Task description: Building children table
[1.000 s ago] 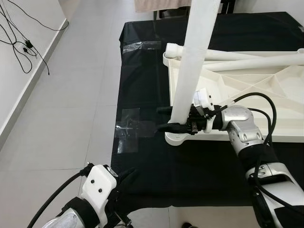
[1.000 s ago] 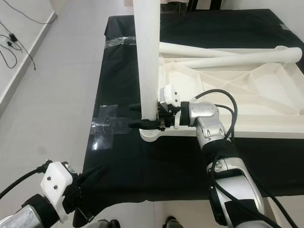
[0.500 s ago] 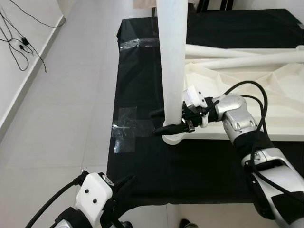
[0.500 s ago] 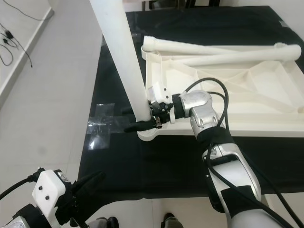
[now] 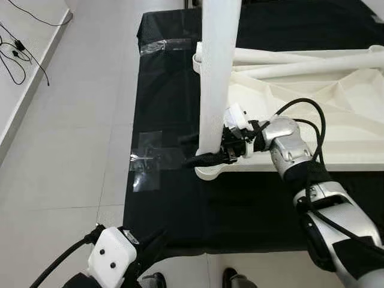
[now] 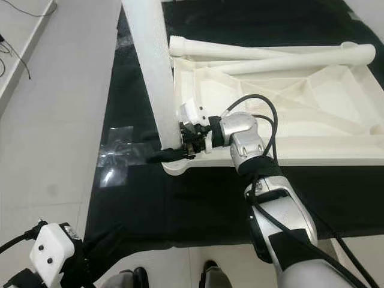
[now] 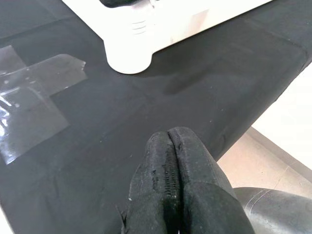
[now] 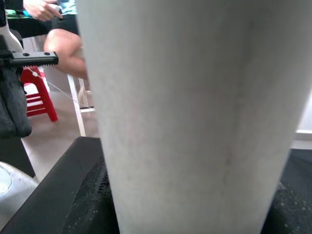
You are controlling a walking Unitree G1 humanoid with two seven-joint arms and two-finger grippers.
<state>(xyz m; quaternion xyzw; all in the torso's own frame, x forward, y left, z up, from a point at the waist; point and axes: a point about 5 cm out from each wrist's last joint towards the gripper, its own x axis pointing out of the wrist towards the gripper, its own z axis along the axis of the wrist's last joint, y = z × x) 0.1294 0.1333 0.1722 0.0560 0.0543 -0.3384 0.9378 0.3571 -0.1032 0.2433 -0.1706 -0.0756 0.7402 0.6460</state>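
The white tabletop (image 5: 336, 102) lies upside down on a black cloth (image 5: 174, 204). A thick white table leg (image 5: 217, 72) stands upright in its near left corner socket (image 5: 210, 173). My right gripper (image 5: 195, 150) is shut on this leg just above the socket, one black finger on each side. The right wrist view has the leg (image 8: 195, 117) very close, with one toothed finger (image 8: 29, 58) beside it. Two more legs (image 5: 300, 57) lie across the far part of the tabletop. My left gripper (image 7: 170, 141) is shut on nothing, low over the cloth's near edge.
Clear tape patches (image 5: 149, 159) stick to the cloth left of the socket. Grey tiled floor (image 5: 66, 138) spreads to the left, with cables (image 5: 15, 45) by the wall. A seated person's leg (image 8: 68, 48) and a red stool (image 8: 36, 92) lie beyond the leg.
The head camera has shifted, so the scene sits higher and further left. The leg went from leaning to nearly upright, still in my right gripper. My left arm sits lower in view.
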